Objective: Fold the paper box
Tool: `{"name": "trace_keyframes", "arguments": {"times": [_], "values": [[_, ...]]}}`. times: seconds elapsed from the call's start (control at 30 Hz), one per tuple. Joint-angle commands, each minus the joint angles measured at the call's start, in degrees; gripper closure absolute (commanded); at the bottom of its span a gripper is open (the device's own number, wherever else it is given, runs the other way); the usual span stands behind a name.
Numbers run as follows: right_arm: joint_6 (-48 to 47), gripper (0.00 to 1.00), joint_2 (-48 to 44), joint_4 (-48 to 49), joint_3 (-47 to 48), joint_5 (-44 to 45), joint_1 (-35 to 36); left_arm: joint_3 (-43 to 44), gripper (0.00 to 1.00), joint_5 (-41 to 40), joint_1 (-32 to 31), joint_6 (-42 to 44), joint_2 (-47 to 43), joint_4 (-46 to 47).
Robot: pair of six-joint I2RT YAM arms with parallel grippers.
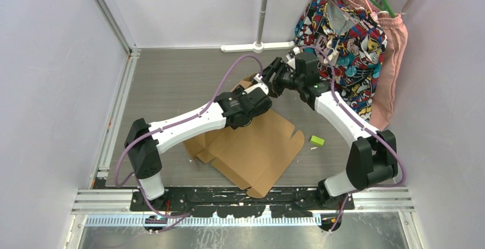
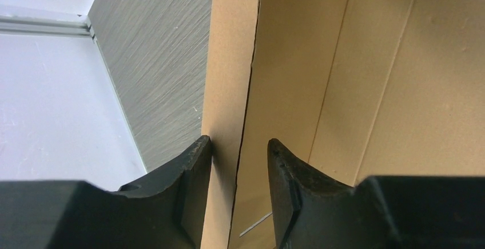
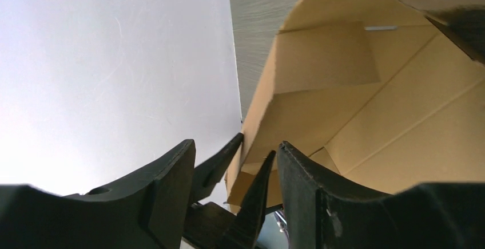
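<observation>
Plain brown corrugated cardboard box [image 1: 257,146] lies mostly flat on the grey table [image 1: 171,77], far wall raised; left gripper [image 2: 237,143] straddles that doubled wall with open jaws, right gripper [image 3: 234,146] straddles it with jaws apart; risk: a coming pinch slips and the wall springs back flat

We can read no text, label, brand, number or sign in any of the 3 views: the brown corrugated cardboard box [image 1: 257,151] shows only bare, unprinted faces, and the multicoloured patterned garment [image 1: 343,40] hanging at the back carries print too small to read
</observation>
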Motion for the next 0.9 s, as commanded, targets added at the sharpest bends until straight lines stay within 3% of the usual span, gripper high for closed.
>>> {"name": "trace_keyframes", "arguments": {"times": [0.0, 0.3, 0.5, 0.73, 0.87], "values": [[1.19, 0.40, 1.97, 2.31, 3.72, 1.66, 1.99, -0.25, 0.59, 0.84, 0.18, -1.04, -2.52, 2.10], [0.74, 0.46, 4.75, 2.87, 3.00, 2.28, 5.05, 0.12, 0.59, 1.11, 0.17, -0.86, -2.68, 2.41], [0.92, 0.59, 5.51, 3.61, 3.03, 2.60, 7.20, 0.12, 0.59, 1.29, 0.22, -0.86, -2.78, 2.41], [-0.18, 0.64, 5.15, 3.29, 1.61, 2.95, 9.84, 0.12, 0.59, 1.72, 0.22, -1.12, -3.06, 2.67], [-0.87, 0.78, 5.15, 3.61, -0.58, 3.42, 10.78, 0.06, 0.59, 2.06, 0.25, -1.51, -3.23, 2.81]]}}
